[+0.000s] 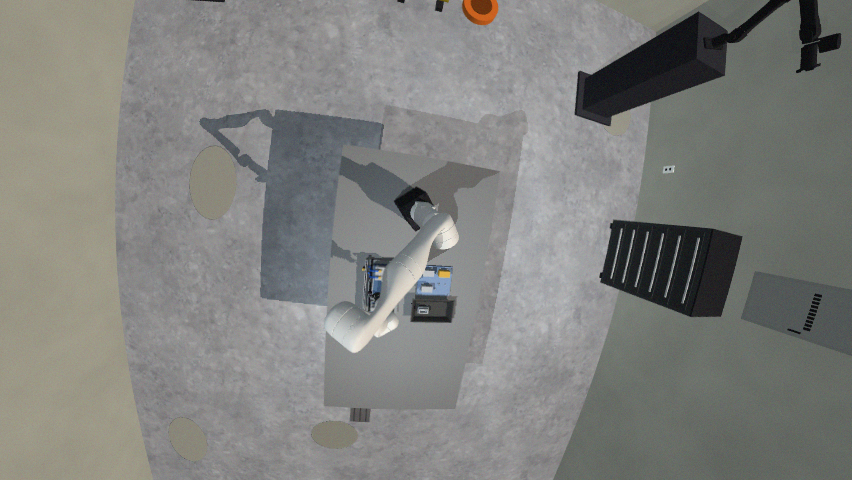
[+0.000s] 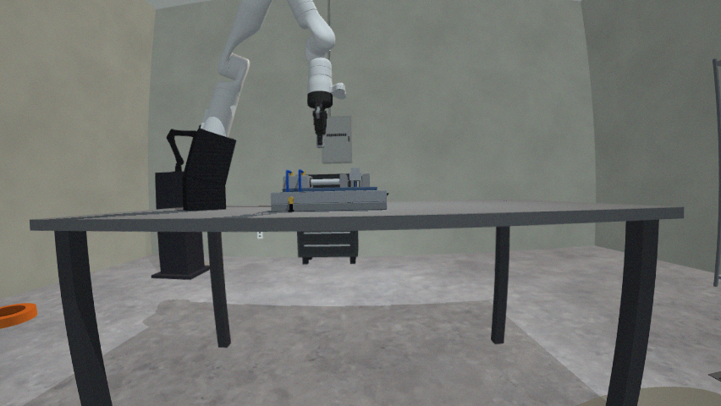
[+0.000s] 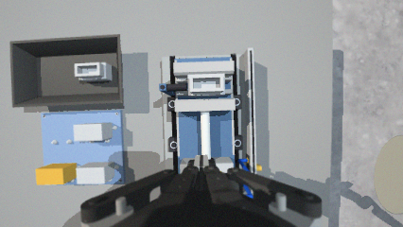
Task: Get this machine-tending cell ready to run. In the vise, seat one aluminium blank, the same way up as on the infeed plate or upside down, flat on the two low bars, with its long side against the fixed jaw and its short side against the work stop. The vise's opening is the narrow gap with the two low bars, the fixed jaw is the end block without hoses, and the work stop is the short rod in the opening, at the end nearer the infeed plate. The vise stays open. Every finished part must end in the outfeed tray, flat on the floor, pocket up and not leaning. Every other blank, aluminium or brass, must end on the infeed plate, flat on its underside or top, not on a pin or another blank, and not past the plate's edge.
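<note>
In the wrist view the vise [image 3: 204,113] lies straight below me. A finished part with a pocket [image 3: 206,84] sits in its opening, next to the dark work stop [image 3: 172,87]. The dark outfeed tray [image 3: 66,71] at the upper left holds another pocketed finished part [image 3: 93,71] flat on its floor. The light-blue infeed plate [image 3: 82,147] carries two aluminium blanks, one further up [image 3: 92,132] and one lower down [image 3: 95,174], and a brass blank [image 3: 56,173] that overhangs the plate's left edge. My gripper [image 3: 201,164] is shut and empty, high above the vise's hose end; the exterior view [image 2: 320,140] also shows it.
A black arm pedestal [image 2: 206,171] stands on the table to the left of the vise. The table's edge runs along the right of the wrist view [image 3: 332,113], with the floor beyond. A thin upright plate [image 3: 251,104] stands along the vise's right side.
</note>
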`<action>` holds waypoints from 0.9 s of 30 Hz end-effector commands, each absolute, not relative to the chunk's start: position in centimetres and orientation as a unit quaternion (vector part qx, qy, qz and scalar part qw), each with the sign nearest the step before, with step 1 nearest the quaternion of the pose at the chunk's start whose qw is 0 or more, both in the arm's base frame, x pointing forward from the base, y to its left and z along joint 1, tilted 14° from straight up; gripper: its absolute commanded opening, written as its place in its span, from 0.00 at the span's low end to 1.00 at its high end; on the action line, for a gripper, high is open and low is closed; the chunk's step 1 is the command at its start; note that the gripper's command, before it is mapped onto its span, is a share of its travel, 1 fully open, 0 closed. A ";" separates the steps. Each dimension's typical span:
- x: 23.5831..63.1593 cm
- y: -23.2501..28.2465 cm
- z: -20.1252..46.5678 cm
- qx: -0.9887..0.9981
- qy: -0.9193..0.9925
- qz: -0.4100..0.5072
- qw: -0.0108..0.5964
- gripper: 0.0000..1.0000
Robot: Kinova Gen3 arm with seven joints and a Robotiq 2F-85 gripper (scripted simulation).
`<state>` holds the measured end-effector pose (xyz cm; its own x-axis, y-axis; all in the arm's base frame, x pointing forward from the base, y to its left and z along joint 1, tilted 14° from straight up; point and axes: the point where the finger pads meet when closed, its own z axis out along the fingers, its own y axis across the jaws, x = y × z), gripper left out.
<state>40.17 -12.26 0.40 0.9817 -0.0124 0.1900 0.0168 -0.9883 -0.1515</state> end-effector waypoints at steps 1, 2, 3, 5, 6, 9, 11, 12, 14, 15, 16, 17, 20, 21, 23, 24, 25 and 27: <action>40.2 -12.3 0.4 -0.992 -0.001 -0.096 0.076 0.00; 40.2 -12.3 0.4 -0.992 -0.001 -0.096 0.076 0.00; 40.2 -12.3 0.4 -0.992 -0.001 -0.096 0.076 0.00; 40.2 -12.3 0.4 -0.992 -0.001 -0.096 0.076 0.00; 40.2 -12.3 0.4 -0.992 -0.001 -0.096 0.076 0.00; 40.2 -12.3 0.4 -0.992 0.003 -0.096 0.076 0.00; 40.3 -12.3 0.4 -0.992 0.010 -0.095 0.077 0.00; 40.4 -12.3 0.4 -0.992 0.015 -0.094 0.077 0.00; 40.5 -12.4 0.4 -0.992 0.028 -0.092 0.078 0.00; 40.6 -12.4 0.4 -0.992 0.037 -0.091 0.079 0.00; 40.7 -12.4 0.4 -0.992 0.047 -0.090 0.080 0.00; 40.8 -12.5 0.4 -0.991 0.058 -0.088 0.081 0.00; 41.0 -12.5 0.4 -0.989 0.084 -0.085 0.082 0.00; 41.0 -12.5 0.4 -0.989 0.084 -0.085 0.082 0.00; 41.4 -12.6 0.4 -0.986 0.115 -0.081 0.085 0.00; 41.6 -12.7 0.5 -0.984 0.132 -0.079 0.086 0.00; 41.8 -12.7 0.5 -0.982 0.151 -0.077 0.087 0.00; 42.2 -12.8 0.5 -0.975 0.190 -0.072 0.089 0.00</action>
<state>41.48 -12.84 0.35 0.9295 -0.3529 0.1074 -0.3270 -0.9231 -0.2025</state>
